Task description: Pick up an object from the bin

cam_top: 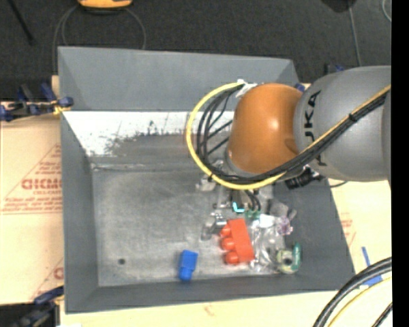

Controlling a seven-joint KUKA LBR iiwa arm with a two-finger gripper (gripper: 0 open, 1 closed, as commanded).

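Note:
My gripper (217,218) hangs low in the right half of the bin, just under the arm's orange cover. Right below it and slightly to its right lies an orange-red plastic block (235,242) with round studs on its left edge; the gripper's metal tip sits at the block's upper left corner. Whether they touch I cannot tell. A crumpled clear plastic piece (267,245) with green bits lies against the block's right side. A small blue block (187,265) rests alone near the bin's front wall, left of the orange one.
A small green and white ring-like thing (288,259) lies at the front right corner of the bin floor. The arm and its cable loops cover the back right of the bin. The left half of the floor is bare grey metal.

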